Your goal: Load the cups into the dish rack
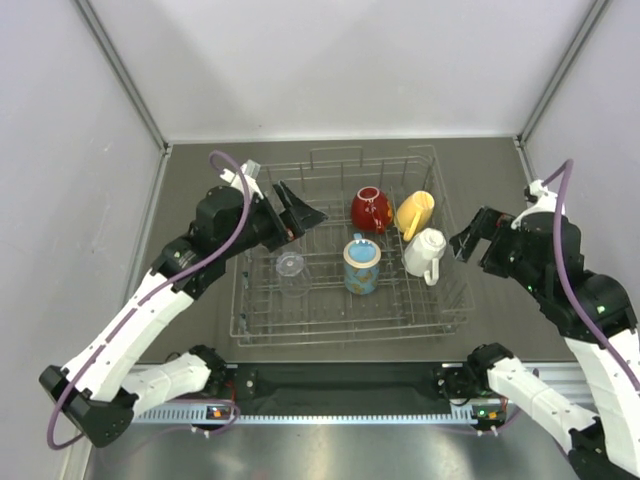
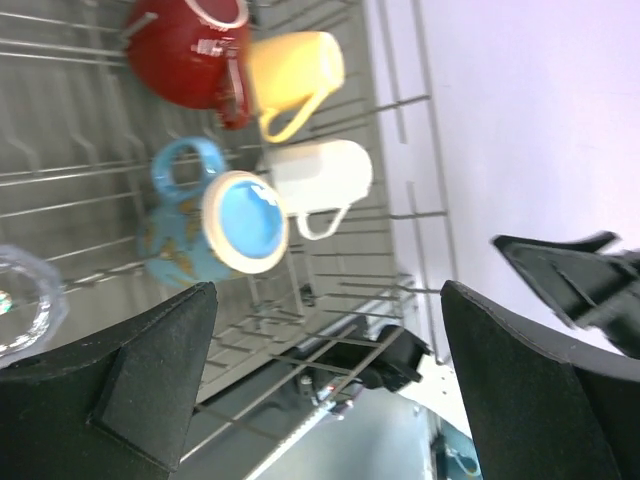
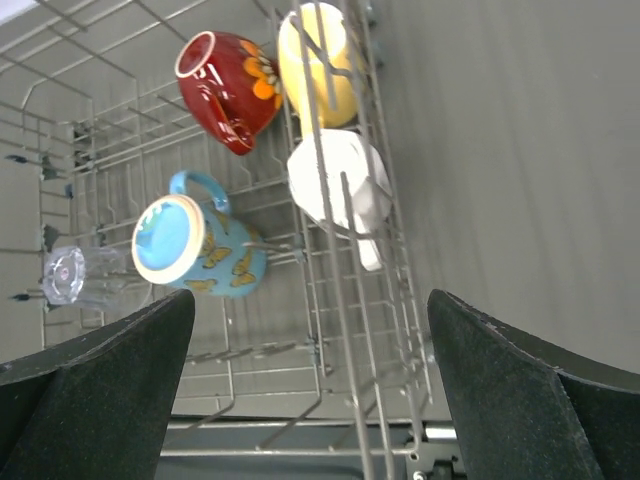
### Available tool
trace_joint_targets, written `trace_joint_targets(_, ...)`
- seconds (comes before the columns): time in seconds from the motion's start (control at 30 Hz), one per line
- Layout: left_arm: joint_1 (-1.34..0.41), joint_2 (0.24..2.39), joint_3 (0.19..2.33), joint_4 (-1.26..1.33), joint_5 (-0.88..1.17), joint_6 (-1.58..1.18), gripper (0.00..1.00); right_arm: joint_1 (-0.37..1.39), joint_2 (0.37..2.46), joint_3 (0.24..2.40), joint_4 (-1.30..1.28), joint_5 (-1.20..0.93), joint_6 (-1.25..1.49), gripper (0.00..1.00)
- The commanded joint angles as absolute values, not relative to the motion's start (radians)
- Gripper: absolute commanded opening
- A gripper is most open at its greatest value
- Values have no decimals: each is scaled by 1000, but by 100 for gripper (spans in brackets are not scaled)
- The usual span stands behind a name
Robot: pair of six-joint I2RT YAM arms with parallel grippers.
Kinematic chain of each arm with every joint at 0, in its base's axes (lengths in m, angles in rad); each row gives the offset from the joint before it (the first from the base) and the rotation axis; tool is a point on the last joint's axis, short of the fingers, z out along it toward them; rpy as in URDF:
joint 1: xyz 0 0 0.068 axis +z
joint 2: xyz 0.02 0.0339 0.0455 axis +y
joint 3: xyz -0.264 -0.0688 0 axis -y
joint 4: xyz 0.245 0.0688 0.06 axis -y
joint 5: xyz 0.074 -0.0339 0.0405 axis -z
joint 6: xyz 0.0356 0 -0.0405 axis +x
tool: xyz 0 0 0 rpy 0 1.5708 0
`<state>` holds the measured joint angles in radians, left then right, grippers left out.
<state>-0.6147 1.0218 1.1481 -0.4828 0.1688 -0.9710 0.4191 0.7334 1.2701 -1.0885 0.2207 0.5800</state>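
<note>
The grey wire dish rack (image 1: pixel 320 312) holds all five cups: the red cup (image 1: pixel 371 208), yellow mug (image 1: pixel 414 213), white mug (image 1: pixel 426 253), blue patterned mug (image 1: pixel 361 265) and clear glass (image 1: pixel 291 270). My left gripper (image 1: pixel 300 215) is open and empty above the rack's left rear, over the glass. My right gripper (image 1: pixel 470 240) is open and empty just outside the rack's right side, near the white mug. The left wrist view shows the red cup (image 2: pixel 185 50), yellow mug (image 2: pixel 295 70), white mug (image 2: pixel 320 175), blue mug (image 2: pixel 215 225) and glass (image 2: pixel 20 300). The right wrist view shows the same cups (image 3: pixel 190 245).
The rack sits on a dark mat (image 1: pixel 500 180) inside white walls. The arm bases and a rail (image 1: pixel 340 385) lie along the near edge. The rack's right wire wall (image 3: pixel 385 300) runs under my right gripper (image 3: pixel 310 390).
</note>
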Motion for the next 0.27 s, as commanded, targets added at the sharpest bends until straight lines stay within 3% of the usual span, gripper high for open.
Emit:
trace_joint_targets(0.0,-609,940,1097,-264,248,-1023,99,431,684,1312,-1149,291,627,100)
trace_joint_targets(0.23,-609,802,831,80,383,-1104,99,431,585,1221,-1128,163,597,100)
